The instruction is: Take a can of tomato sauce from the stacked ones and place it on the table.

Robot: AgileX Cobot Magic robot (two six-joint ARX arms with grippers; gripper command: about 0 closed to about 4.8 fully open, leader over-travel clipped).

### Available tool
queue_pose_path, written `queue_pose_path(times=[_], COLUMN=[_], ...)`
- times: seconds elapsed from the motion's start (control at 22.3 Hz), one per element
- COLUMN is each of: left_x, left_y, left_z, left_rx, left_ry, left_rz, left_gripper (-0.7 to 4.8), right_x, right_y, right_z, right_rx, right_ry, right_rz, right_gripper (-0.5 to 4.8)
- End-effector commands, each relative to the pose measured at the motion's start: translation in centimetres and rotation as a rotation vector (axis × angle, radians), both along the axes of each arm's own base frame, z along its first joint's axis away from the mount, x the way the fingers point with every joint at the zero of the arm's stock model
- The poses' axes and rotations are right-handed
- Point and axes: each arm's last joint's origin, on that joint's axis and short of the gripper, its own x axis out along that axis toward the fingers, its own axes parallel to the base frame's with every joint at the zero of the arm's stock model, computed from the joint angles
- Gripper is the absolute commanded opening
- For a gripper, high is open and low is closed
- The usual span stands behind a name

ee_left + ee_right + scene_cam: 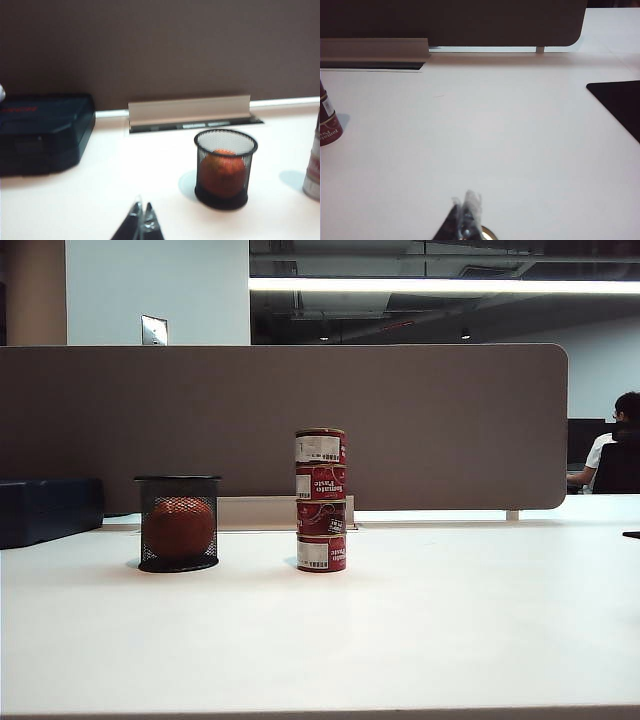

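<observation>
Viewing the wrist cameras, you see the left gripper (141, 215) and right gripper (466, 210) closed, empty, above the table (450, 620), one can already apart from the stacked ones (320, 500).

A black mesh cup (225, 169) with an orange ball (223, 172) inside stood ahead of the left gripper's tips; a dark case (42, 132) lay farther off to one side; a brown wall panel (280, 425) stood behind both.

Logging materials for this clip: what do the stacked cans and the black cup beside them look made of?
Stacked cans: apparently metal tins, with silvery rims, glossy red printed wrap and white stickers. Black cup: looks like dark wire mesh, since an orange-red ball shows through its wall.
</observation>
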Motion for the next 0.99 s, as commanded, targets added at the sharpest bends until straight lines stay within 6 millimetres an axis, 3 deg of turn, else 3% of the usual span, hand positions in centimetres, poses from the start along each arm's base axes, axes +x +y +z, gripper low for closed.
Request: queue_pose_path(times=[0.04, 0.99], left_x=[0.03, 0.03], left_y=[0.06, 0.06], left_z=[-0.19, -0.2], left_rx=[0.0, -0.001], left_ry=[0.021, 0.022], left_rz=[0.015, 0.014], left_gripper=[-0.06, -0.05], right_x=[0.15, 0.27], right_y=[-0.04, -0.2], right_z=[-0.46, -0.86], right_rx=[-0.019, -0.023], right_ry=[-0.007, -0.005], right_rz=[-0.017, -0.07], right_gripper=[-0.09, -0.08])
